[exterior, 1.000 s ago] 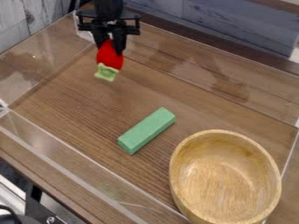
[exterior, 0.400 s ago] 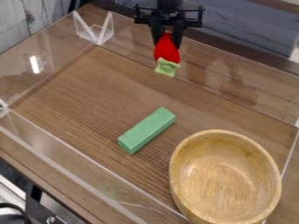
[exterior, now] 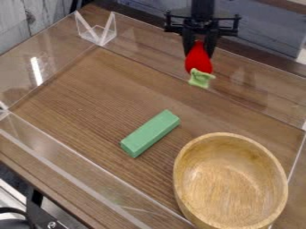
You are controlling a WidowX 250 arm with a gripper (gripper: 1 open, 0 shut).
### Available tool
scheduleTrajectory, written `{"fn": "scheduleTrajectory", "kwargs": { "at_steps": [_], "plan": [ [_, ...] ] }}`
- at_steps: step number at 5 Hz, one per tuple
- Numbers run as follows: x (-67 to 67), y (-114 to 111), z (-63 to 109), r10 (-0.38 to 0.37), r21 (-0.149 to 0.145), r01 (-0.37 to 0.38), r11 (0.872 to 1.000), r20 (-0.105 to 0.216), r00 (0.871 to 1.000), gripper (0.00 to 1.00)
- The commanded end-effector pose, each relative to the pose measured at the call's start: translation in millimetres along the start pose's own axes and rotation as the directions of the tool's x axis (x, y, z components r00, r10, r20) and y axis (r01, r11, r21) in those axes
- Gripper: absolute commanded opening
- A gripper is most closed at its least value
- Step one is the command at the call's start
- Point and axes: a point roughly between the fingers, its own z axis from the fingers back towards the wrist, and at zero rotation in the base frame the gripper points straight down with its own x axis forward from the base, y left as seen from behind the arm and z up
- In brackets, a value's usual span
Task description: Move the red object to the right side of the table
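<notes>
Hand (exterior: 199, 46) clamped on red object (exterior: 199, 61) above the bench (exterior: 84, 98); green block (exterior: 149, 132) and wooden bowl (exterior: 231, 179) nearer the camera.

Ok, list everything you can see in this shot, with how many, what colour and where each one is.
red object: one, glossy red with a pale green cap hanging at the bottom, held above the table at the far middle-right
green block: one, green, lying flat near the centre of the table
wooden bowl: one, light wood, empty, near right corner
table: one, dark brown wood grain, under everything
clear walls: low, transparent, bordering the table; a small clear bracket shows at the far left
end effector: one, black, pointing down from the top edge, shut on the red object
</notes>
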Motion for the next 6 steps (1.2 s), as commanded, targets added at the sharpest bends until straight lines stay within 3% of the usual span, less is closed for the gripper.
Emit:
{"fn": "scheduleTrajectory", "kwargs": {
  "at_steps": [1, 4, 6],
  "plan": [
    [-1.6, -8, 21.5, 0.047, -0.024, -0.045, 0.999, 0.061, 0.997, 0.0],
    [-6.7, -19, 20.1, 0.181, -0.021, -0.18, 0.983, 0.079, 0.98, 0.0],
    [-12.7, -29, 13.0, 0.233, -0.013, -0.233, 0.972, 0.081, 0.969, 0.0]
  ]
}}
